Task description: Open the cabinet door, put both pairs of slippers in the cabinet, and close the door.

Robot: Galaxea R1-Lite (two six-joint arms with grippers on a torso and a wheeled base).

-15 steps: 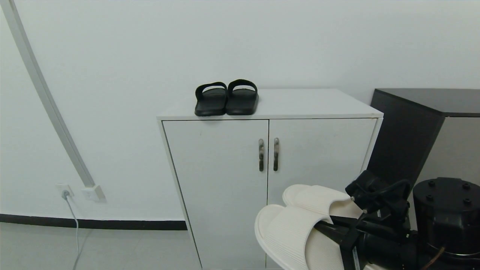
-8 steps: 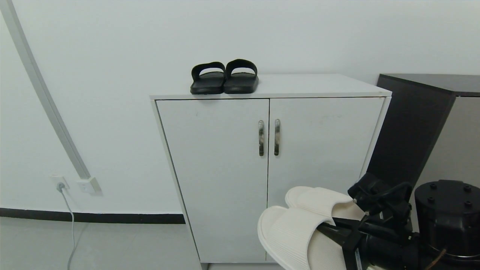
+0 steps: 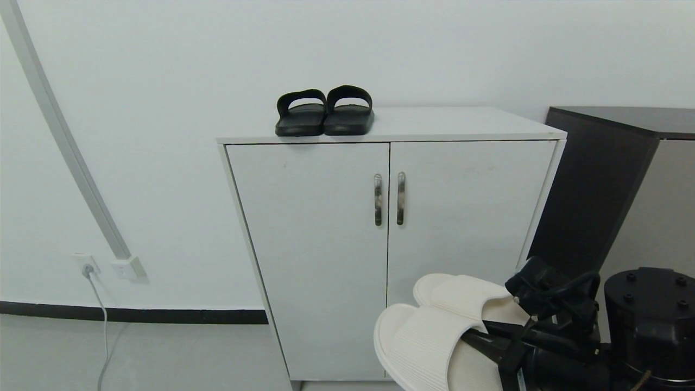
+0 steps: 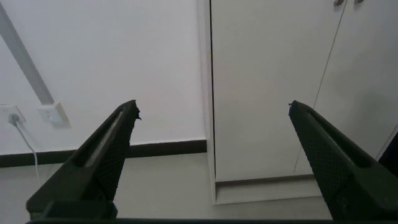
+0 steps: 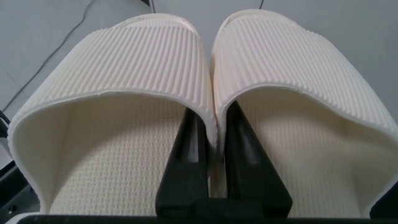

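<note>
Closed cabinet (image 3: 320, 233) bears black slippers (image 3: 324, 113); right gripper (image 5: 214, 121) jaws pinch cream slippers (image 3: 429, 339), toes pointing away from that gripper; left gripper (image 4: 212, 107) jaws apart.

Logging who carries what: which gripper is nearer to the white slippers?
Right. The right gripper is shut on the white slippers, its fingers pinching their adjoining sides. The left gripper hangs open facing the lower front of the cabinet, holding nothing.
</note>
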